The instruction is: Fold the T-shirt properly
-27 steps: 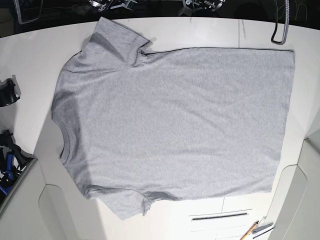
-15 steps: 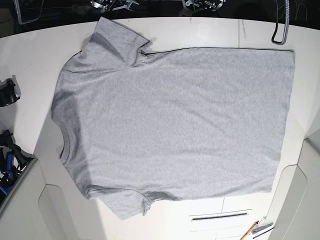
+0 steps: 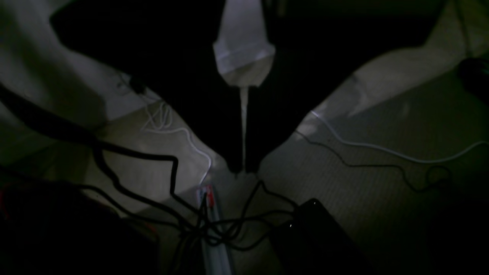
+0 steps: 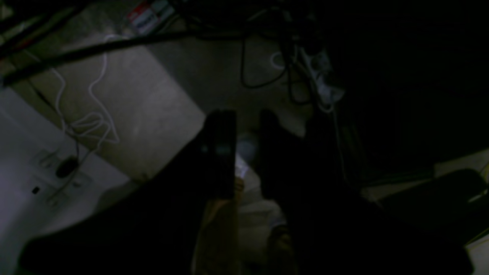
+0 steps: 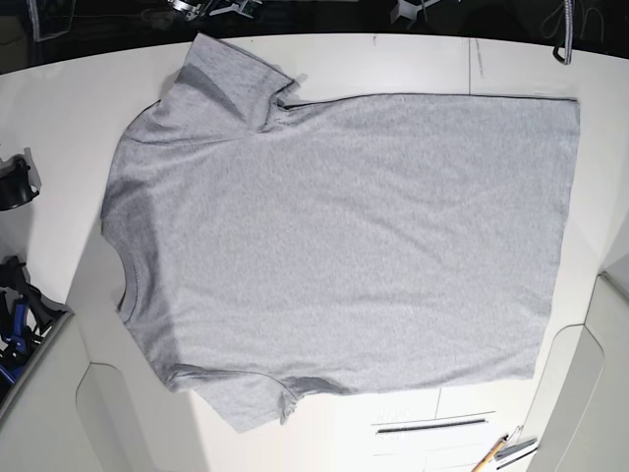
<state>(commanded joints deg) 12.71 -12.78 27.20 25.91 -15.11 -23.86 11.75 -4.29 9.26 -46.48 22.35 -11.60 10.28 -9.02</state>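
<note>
Shirt (image 5: 334, 246): unmoved, spread flat, plain side up, mid tabletop (image 5: 59, 128), collar toward left edge. Arm parts at far edge shifted. Left tool (image 3: 240, 168) near-closed, right tool (image 4: 246, 152) narrowly parted; both empty, off tabletop. Folding unstarted.

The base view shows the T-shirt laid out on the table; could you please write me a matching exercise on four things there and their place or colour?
Things:
1. collar
2. hem
3. pencil
4. table

Place or colour:
A. white
B. right end of the T-shirt
C. bottom edge of the view, off the cloth
D. left end of the T-shirt

Pairs: 1-D, 2-B, 3-C, 4-A.
</note>
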